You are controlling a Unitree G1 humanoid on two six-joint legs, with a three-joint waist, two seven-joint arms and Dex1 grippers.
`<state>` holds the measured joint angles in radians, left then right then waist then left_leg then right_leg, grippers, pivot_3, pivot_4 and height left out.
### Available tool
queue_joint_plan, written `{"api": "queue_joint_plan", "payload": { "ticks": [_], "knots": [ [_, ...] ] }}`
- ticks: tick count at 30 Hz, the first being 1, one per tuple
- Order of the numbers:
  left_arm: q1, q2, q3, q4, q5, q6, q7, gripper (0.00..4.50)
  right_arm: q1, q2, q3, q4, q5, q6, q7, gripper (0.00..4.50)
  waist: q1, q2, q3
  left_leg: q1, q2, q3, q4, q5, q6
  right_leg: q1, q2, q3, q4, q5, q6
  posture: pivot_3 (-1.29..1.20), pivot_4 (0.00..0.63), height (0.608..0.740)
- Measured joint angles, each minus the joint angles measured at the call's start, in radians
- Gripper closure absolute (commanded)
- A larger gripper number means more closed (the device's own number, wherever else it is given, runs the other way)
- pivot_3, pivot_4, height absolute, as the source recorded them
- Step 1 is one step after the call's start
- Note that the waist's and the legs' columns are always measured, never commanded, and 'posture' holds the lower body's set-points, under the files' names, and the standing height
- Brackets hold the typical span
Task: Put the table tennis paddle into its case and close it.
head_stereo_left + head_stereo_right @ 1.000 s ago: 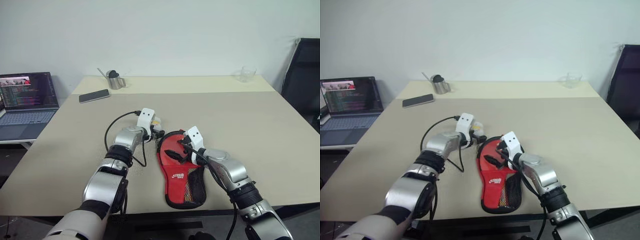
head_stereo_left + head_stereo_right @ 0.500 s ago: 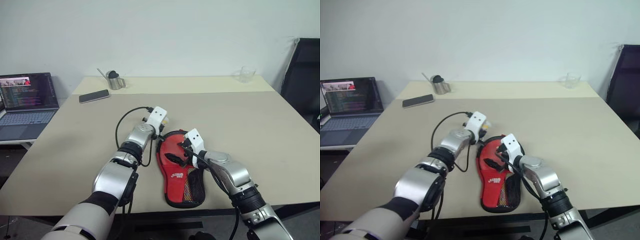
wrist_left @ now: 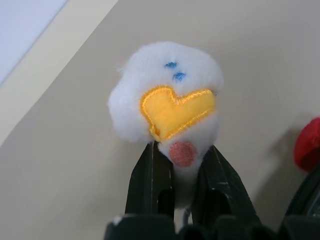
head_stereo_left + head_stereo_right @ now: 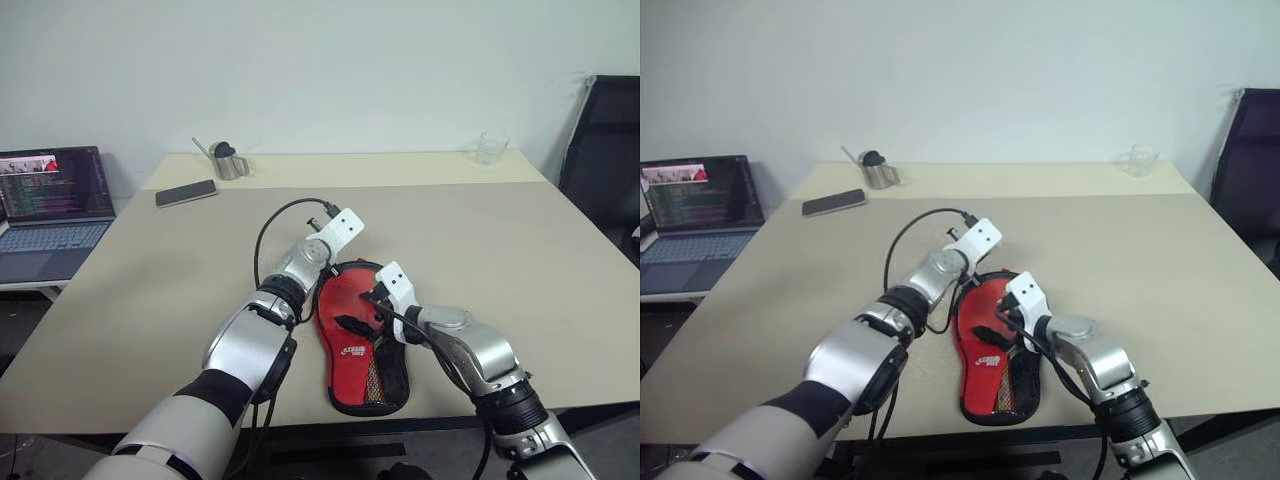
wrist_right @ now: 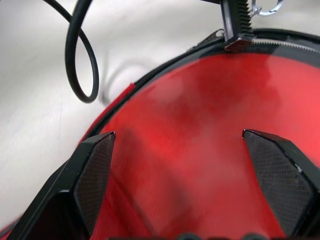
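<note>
Left gripper [image 3: 175, 165] comes first: its two black fingers [image 3: 150, 175] are now nipped together on the white fluffy charm [image 3: 167, 97], the little plush with a yellow stitched patch, pinching it at its lower end. A second ago those fingers stood wide and the hand sat further out to the robot's left, beside the case's round end; since then it has closed and carried across to the top edge of the case [image 4: 360, 335], with the wrist rolled over. As the charm hangs from the zip pull, I judge this to be the start of the closing pull: the grip is on the charm, not the slider itself, so the soft plush may stretch or slip before the zip runs.

Moving rightward, the case lies flat on the beige table [image 4: 520, 240], round end away from the robot, mesh pocket and white logo near its edge. In the right wrist view the zip teeth and slider sit at the rim, apparently not yet drawn round. The table tennis paddle is presumably inside; I cannot make it out apart from the red fabric.

Right gripper [image 5: 187, 165] hovers over the red face with its fingers spread wide, holding nothing; it has eased back a little toward the robot. It looks placed to steady the case while the other hand pulls.
</note>
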<state>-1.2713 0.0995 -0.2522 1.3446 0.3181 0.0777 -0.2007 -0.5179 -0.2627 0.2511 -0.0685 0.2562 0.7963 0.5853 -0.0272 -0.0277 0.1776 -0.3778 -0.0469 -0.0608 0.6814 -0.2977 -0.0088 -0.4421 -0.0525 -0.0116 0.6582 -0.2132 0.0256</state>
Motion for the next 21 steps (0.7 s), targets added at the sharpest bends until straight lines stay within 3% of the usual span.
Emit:
{"api": "queue_joint_plan", "payload": {
  "ticks": [11, 21],
  "knots": [
    [-0.012, -0.02, -0.116, 0.045, 0.175, -0.1, 0.081, 4.38, 0.073, -0.036, 0.013, -0.173, 0.043, 0.129, 0.025, 0.0, 0.002, 0.0, 0.0, 0.0, 0.0, 0.0, 0.0, 0.0, 0.001, 0.0, 0.0, 0.0, 0.0, 0.0, 0.0, 0.0, 0.15, 0.74],
    [-0.023, -0.095, -0.228, 0.058, 0.31, -0.222, 0.123, 4.38, 0.112, -0.045, 0.011, -0.26, 0.062, 0.194, 0.007, 0.0, 0.004, 0.0, 0.0, 0.0, -0.001, 0.0, 0.0, -0.001, 0.001, 0.0, 0.0, 0.0, 0.0, 0.0, 0.0, 0.0, 0.15, 0.74]
  ]
}}
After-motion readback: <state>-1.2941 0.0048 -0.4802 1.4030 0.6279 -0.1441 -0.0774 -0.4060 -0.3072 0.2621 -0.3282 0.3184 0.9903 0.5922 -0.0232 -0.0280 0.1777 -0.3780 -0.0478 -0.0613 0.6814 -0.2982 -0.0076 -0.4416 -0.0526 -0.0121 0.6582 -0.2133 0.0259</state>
